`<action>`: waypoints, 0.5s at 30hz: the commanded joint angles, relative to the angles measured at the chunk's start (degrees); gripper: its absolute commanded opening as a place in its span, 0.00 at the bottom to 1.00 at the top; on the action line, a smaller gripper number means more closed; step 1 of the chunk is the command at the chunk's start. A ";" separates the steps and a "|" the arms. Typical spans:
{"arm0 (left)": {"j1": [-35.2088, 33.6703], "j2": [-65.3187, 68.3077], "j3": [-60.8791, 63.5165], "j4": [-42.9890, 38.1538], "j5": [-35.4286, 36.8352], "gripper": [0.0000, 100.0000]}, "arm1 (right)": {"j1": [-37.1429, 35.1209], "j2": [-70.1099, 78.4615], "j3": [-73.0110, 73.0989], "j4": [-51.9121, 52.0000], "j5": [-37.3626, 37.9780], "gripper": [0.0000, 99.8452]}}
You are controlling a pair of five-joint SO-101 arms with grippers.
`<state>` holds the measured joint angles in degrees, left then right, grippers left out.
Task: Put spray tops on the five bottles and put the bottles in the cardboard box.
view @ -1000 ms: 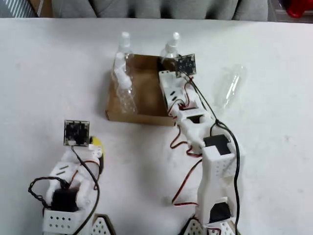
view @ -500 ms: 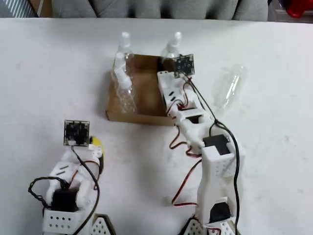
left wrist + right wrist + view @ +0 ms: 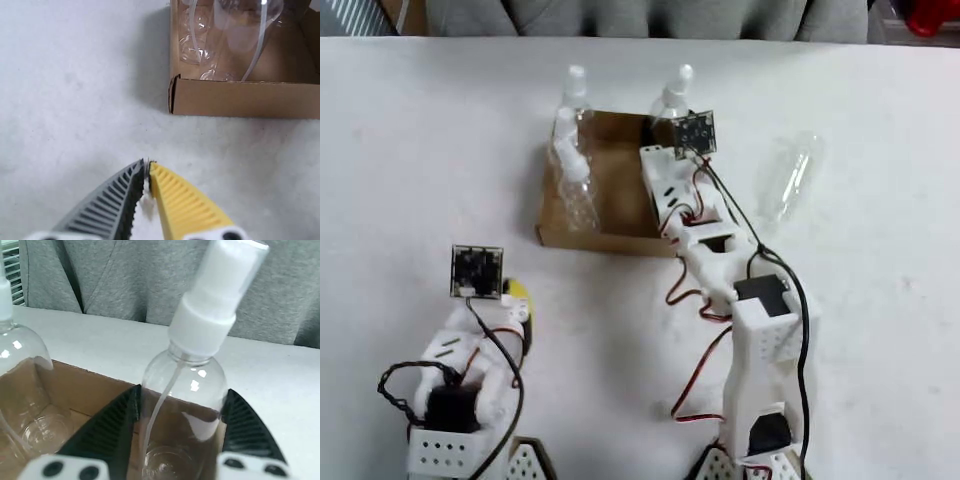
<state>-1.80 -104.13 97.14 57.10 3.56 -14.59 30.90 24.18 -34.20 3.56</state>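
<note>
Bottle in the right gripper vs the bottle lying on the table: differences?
The gripped bottle stands upright in the cardboard box, clamped by the right gripper; the loose bottle lies on its side on the table, untouched. The gripped bottle wears a white spray top; I can't see one on the loose bottle. Both are clear.

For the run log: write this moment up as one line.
right gripper: shut on capped bottle, in cardboard box | left gripper: shut, near table | loose bottle: lying beside box
</note>
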 commanded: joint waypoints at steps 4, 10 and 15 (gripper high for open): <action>-0.57 -0.66 -0.18 -0.26 0.26 0.02 | -0.66 0.04 -1.32 -0.13 0.35 0.28; -0.57 -0.66 -0.18 -0.26 0.26 0.02 | -0.84 0.13 -1.32 -0.13 0.35 0.28; -0.57 -0.66 -0.18 -0.26 0.26 0.02 | -0.84 0.04 -1.32 -0.13 0.35 0.29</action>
<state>-1.80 -104.13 97.14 57.10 3.56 -15.38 31.60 24.35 -33.76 3.56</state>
